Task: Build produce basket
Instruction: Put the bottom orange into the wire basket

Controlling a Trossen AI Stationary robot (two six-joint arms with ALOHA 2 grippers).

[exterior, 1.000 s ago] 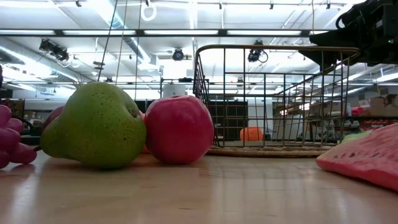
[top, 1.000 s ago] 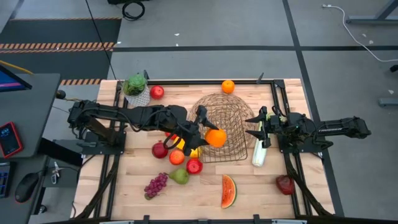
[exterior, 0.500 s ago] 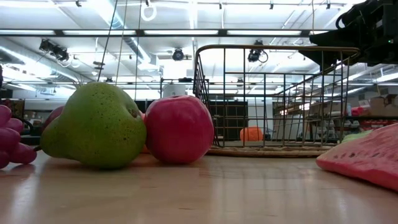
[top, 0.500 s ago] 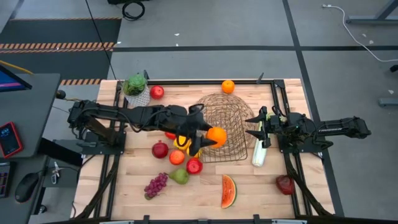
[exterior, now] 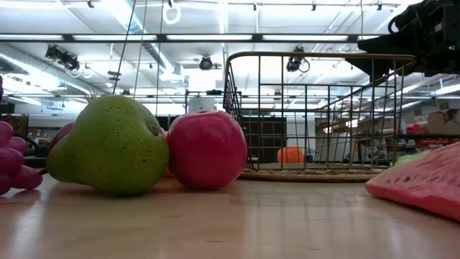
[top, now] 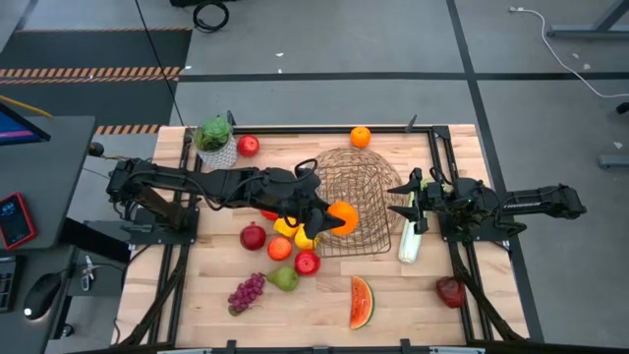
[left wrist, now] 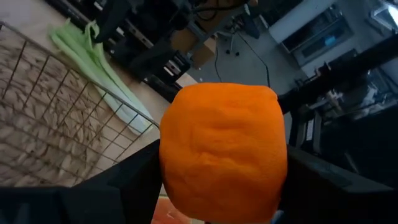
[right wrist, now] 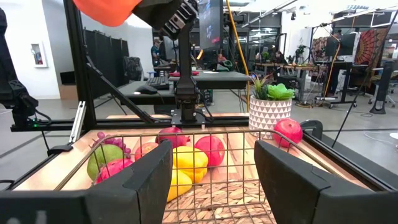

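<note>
My left gripper point(top: 338, 218) reaches in from the table's left and is shut on an orange point(top: 345, 215), held in the air over the left rim of the wire basket point(top: 356, 200). The basket stands at mid-table, and its woven bottom point(left wrist: 43, 130) shows below the orange point(left wrist: 224, 152). More produce lies left of the basket and nearer: yellow pieces point(top: 291, 228), a red apple point(top: 307, 262), a pear point(top: 285, 278), grapes point(top: 246, 292) and a watermelon slice point(top: 362, 301). My right gripper point(top: 410, 202) waits right of the basket, open, above the celery stalk point(top: 408, 243). My left gripper pinches the orange between its two fingers point(left wrist: 127, 186), one on each of its opposite sides point(left wrist: 171, 162). The fingers come from the table's left, slanting slightly down. The orange is lifted clear of the table, above the basket's left rim.
A potted plant point(top: 215, 141) and a red apple point(top: 249, 146) stand at the far left. An orange point(top: 361, 136) lies at the far edge behind the basket. A dark red fruit point(top: 451, 291) sits near the right front corner. Bare wood lies along the near edge.
My left gripper has rolled about its own pointing line, carrying the orange round with it. It has kept its place over the basket's left rim and stayed shut on the orange.
</note>
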